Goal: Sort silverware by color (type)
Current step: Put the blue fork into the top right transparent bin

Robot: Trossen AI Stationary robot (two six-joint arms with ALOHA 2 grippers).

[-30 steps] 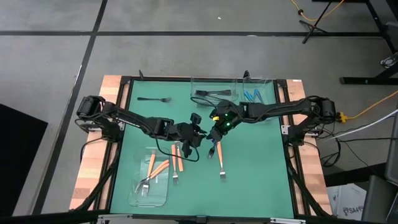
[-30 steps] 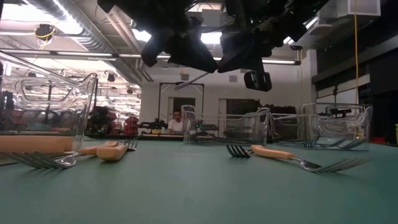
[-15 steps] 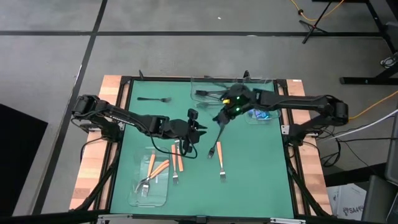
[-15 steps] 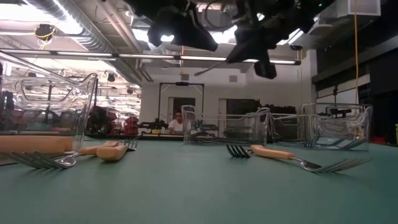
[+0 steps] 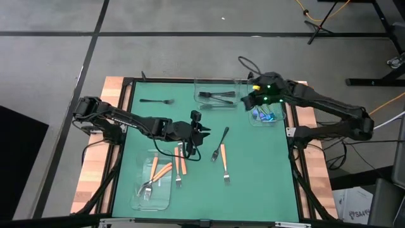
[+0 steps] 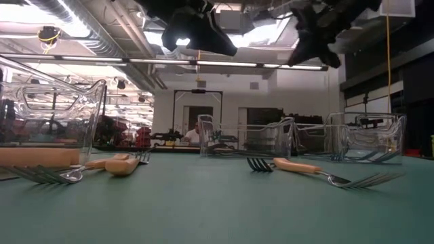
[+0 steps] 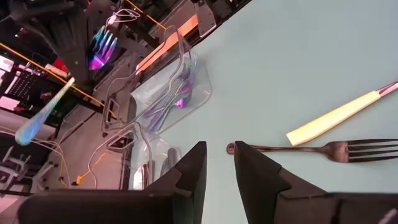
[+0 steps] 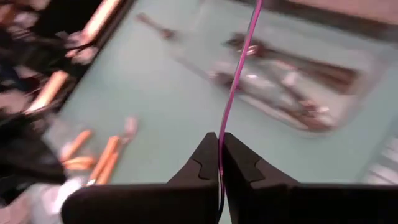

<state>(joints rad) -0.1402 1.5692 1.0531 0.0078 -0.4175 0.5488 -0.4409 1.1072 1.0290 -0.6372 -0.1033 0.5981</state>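
My right gripper (image 5: 252, 104) hangs over the left edge of the far-right clear tray (image 5: 276, 120), which holds blue silverware (image 5: 262, 114). It is shut on a thin iridescent utensil (image 8: 231, 93). My left gripper (image 5: 204, 131) hovers mid-table, slightly open, with nothing between its fingers (image 7: 219, 146). Just beyond it a dark fork (image 5: 221, 144) lies flat on the green mat. Orange-handled forks lie on the mat (image 5: 224, 166) and by the near-left tray (image 5: 180, 163). My right gripper pinches the iridescent utensil between its two fingers (image 8: 221, 144). The piece shows edge-on and runs on past the fingertips. It is lifted clear of the table. Which end the fingers have, I cannot tell.
A clear tray (image 5: 201, 106) at the far middle holds black pieces. The near-left tray (image 5: 136, 201) holds orange-handled forks (image 5: 154, 170). One black fork (image 5: 157, 101) lies alone at the far left. In the low view, forks (image 6: 305, 168) and trays (image 6: 244, 139) stand across the mat.
My right gripper has risen from beside the left gripper at mid-table and swung toward the far right corner, over the tray of blue pieces. It has stayed shut on the iridescent utensil. The dark fork it hid now shows on the mat.
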